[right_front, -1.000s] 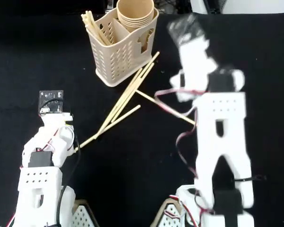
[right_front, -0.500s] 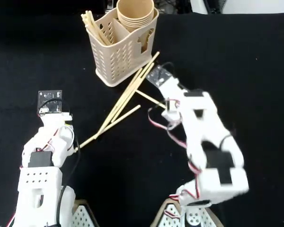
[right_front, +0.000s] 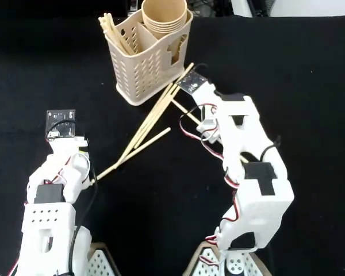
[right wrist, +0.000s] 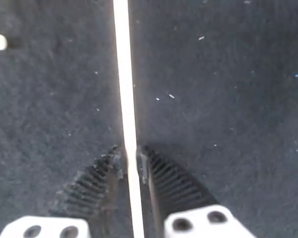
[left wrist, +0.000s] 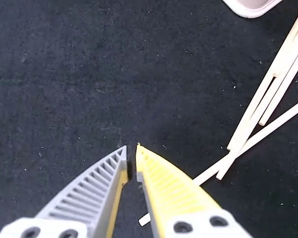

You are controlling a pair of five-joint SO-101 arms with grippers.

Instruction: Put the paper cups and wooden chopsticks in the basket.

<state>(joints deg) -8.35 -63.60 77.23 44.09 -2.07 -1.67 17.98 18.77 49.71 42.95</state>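
A cream slotted basket stands at the back of the table, with stacked paper cups in one compartment and a few chopsticks in another. Several loose wooden chopsticks lie fanned on the black cloth in front of it. My right arm hangs low over a single chopstick that lies apart from the fan. The right gripper is shut on that chopstick, one finger on each side. My left gripper is shut with nothing in it, just off the near ends of the chopsticks.
The basket's corner shows at the edge of the left wrist view. Black cloth covers the whole table. The left arm sits folded at the near left.
The right arm swung from beside the basket down and left onto the lone chopstick. The left arm has not moved.
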